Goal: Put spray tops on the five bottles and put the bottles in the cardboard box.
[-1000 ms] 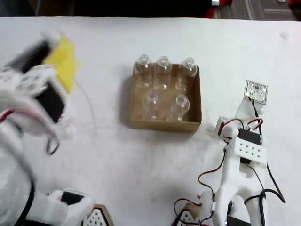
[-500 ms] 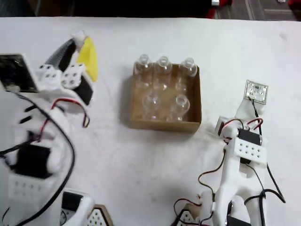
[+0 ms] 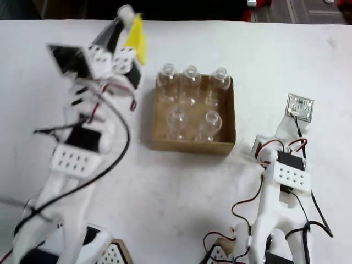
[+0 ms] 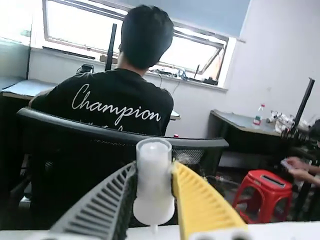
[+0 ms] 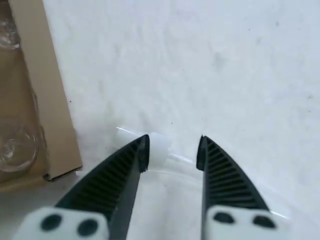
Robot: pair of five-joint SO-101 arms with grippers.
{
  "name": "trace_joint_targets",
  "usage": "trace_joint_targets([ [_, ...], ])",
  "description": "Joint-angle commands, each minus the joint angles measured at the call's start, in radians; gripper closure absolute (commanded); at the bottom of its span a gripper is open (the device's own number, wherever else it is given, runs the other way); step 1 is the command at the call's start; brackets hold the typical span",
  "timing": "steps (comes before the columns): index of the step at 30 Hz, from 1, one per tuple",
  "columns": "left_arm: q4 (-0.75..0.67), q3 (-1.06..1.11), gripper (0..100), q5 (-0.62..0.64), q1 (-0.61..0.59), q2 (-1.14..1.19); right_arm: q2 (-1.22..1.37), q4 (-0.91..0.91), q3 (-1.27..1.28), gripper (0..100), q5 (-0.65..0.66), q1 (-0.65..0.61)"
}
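Five clear bottles without tops, such as the one at the back left (image 3: pixel 167 78), stand in the cardboard box (image 3: pixel 226 147) at mid-table. My left gripper (image 3: pixel 127 22) is raised over the table just left of the box's far-left corner. It is shut on a white spray top (image 4: pixel 154 181), gripped between the grey finger and the yellow finger (image 4: pixel 200 202). My right gripper (image 5: pixel 172 147) is low on the table by the box's near-right corner (image 5: pixel 55 150). It is open, with only a clear strip on the table between the fingers.
A small square board (image 3: pixel 300 106) lies right of the box. The arm bases and loose wires (image 3: pixel 247 203) take up the near edge. Behind the far edge of the table a person sits in a black chair (image 4: pixel 75 145).
My left arm has swung from the far left of the table toward the box, rising and carrying the spray top. The right arm has stayed still.
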Motion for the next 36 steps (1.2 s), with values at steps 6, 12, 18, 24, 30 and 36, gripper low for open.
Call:
trace_joint_targets([
  [6, -0.04, -0.293, 98, -0.083, 0.051, 0.302, 0.001, -0.068, 0.011, 85.8, 0.012, -0.002],
  [12, -0.04, -0.413, 98, -0.084, 0.051, 0.417, 0.001, -0.099, 0.025, 85.8, 0.012, -0.002],
  [18, -0.04, -0.5, 98, -0.084, 0.047, 0.522, 0.001, -0.099, 0.025, 85.8, 0.012, -0.002],
  [24, -0.037, -0.479, 98, -0.083, 0.044, 0.524, 0.001, -0.097, 0.025, 85.8, 0.012, -0.002],
  [30, -0.04, -0.402, 98, -0.083, 0.051, 0.466, 0.001, -0.099, 0.025, 85.8, 0.012, -0.002],
  [36, -0.04, -0.362, 98, -0.089, 0.05, 0.435, 0.001, -0.097, 0.025, 85.8, 0.012, -0.004],
])
